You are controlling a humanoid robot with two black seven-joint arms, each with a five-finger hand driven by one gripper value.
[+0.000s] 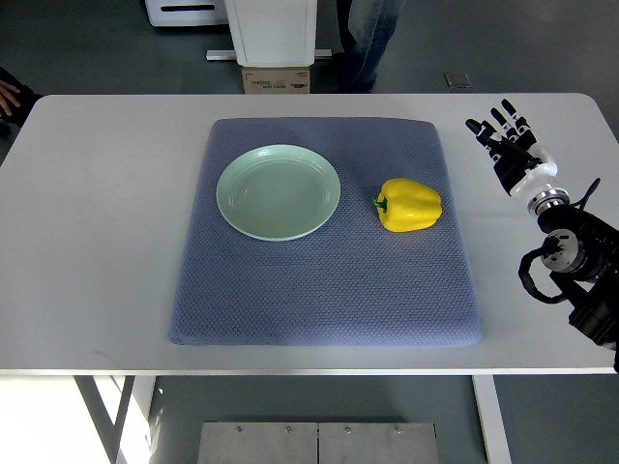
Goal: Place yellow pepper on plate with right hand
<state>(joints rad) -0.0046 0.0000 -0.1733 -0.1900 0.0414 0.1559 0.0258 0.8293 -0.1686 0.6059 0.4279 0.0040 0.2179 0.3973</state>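
White flat bench (pixel 116 290), blue-grey woven cloth mat (pixel 329 290) on it, glossy yellow bell pepper (pixel 410 205) on mat right of pale green round plate (pixel 279 191), apart, right robot hand (pixel 508 140) over bench, fingers spread, empty.

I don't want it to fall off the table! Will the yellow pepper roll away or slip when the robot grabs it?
The yellow pepper lies on its side on the textured mat, so it probably won't roll far. Its skin looks shiny, so it may be a bit slippery for the right hand. Its lumpy shape might make it wobble when set on the plate.
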